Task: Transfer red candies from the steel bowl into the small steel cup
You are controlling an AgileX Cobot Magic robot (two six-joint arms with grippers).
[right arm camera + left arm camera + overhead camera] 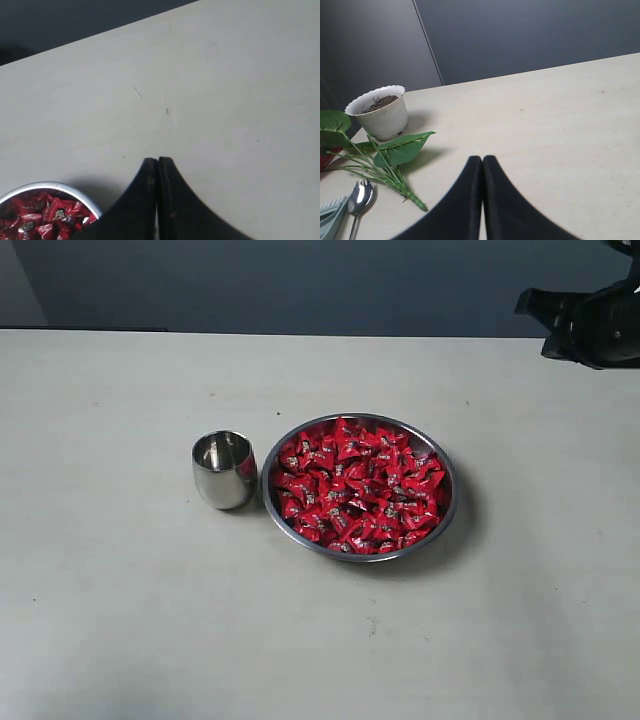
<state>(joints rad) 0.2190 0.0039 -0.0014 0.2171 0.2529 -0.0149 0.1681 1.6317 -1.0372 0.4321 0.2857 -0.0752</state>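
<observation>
A wide steel bowl [447,508] sits mid-table, heaped with red candies [360,485] in shiny wrappers. Just to its left stands the small steel cup [224,469], upright and looking empty inside. The right wrist view catches part of the bowl's rim [45,186] and a few candies [42,215] beside my right gripper [158,161], which is shut with nothing between its black fingers. That arm [590,325] hangs at the far right, well away from the bowl. My left gripper [483,160] is shut and empty over bare table; neither bowl nor cup shows in its view.
In the left wrist view a white plant pot [380,111] with soil, a leafy green sprig [390,155], a steel spoon [359,196] and a pale green utensil [331,215] lie off to one side. A dark wall [300,285] backs the table.
</observation>
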